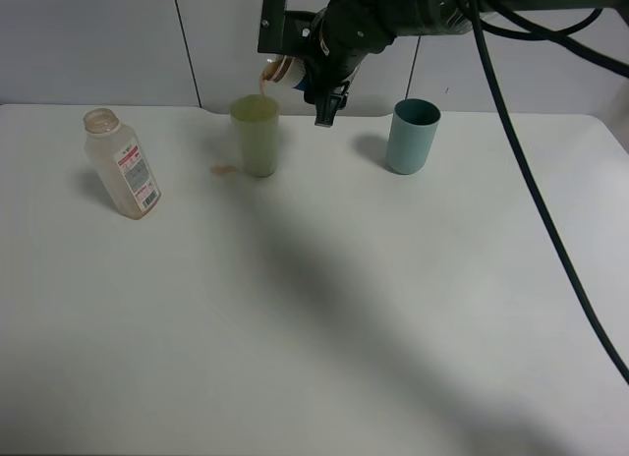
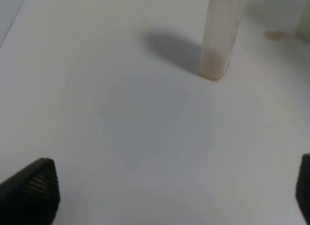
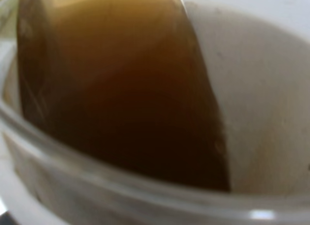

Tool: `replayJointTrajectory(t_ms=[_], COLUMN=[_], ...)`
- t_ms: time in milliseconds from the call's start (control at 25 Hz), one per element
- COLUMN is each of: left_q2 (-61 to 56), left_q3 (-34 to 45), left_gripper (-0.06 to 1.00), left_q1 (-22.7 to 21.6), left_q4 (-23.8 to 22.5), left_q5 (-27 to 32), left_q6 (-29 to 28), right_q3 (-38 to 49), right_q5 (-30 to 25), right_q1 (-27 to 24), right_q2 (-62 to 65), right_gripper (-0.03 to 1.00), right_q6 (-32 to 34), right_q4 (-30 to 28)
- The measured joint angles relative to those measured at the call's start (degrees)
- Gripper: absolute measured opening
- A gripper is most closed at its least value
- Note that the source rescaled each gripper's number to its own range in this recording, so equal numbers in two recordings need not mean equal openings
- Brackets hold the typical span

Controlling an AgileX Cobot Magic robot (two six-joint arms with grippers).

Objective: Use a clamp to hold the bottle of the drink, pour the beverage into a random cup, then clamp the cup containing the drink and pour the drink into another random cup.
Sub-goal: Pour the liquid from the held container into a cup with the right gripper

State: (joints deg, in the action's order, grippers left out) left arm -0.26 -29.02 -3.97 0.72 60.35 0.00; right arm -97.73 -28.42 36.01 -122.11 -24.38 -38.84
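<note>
Drink streams from a tilted cup (image 1: 283, 69), clamped in the right gripper (image 1: 329, 87), into the green cup (image 1: 256, 135) just below, so the rim hangs over it. Bottle (image 1: 122, 163) stands well apart; the left gripper (image 2: 169, 193) hangs open, empty.

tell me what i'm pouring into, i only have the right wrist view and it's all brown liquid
Observer: The held cup is tipped over the green cup, and a thin stream falls into it.
Operator: any spill
Observer: Yes, a small brownish spot lies on the table beside the green cup, on the bottle's side.
Operator: where's the bottle
Observer: The bottle stands upright and uncapped at the far left of the high view, apart from the cups.
</note>
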Motion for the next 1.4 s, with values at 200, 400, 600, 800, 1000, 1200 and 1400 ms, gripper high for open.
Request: replayJointTrajectory(t_ms=[200,400,600,800,1000,1200,1400], left_q2=[0.0,0.0,0.0,0.0,0.0,0.0,0.0], left_q3=[0.0,0.0,0.0,0.0,0.0,0.0,0.0], left_gripper=[0.99,0.99,0.99,0.99,0.99,0.99,0.99], left_q1=[0.0,0.0,0.0,0.0,0.0,0.0,0.0], left_q4=[0.0,0.0,0.0,0.0,0.0,0.0,0.0], left_q5=[0.0,0.0,0.0,0.0,0.0,0.0,0.0], left_q6=[0.0,0.0,0.0,0.0,0.0,0.0,0.0], right_q3=[0.0,0.0,0.0,0.0,0.0,0.0,0.0], right_q5=[0.0,-0.91,-1.51,-1.58,-1.63,-1.65,-1.47], right_q1=[0.0,0.0,0.0,0.0,0.0,0.0,0.0], right_q2=[0.0,0.0,0.0,0.0,0.0,0.0,0.0], right_gripper=[0.0,0.0,0.0,0.0,0.0,0.0,0.0], right_q6=[0.0,0.0,0.0,0.0,0.0,0.0,0.0], right_q4=[-0.81,-2.24,-2.95,-3.68,-4.47,-5.32,-5.51])
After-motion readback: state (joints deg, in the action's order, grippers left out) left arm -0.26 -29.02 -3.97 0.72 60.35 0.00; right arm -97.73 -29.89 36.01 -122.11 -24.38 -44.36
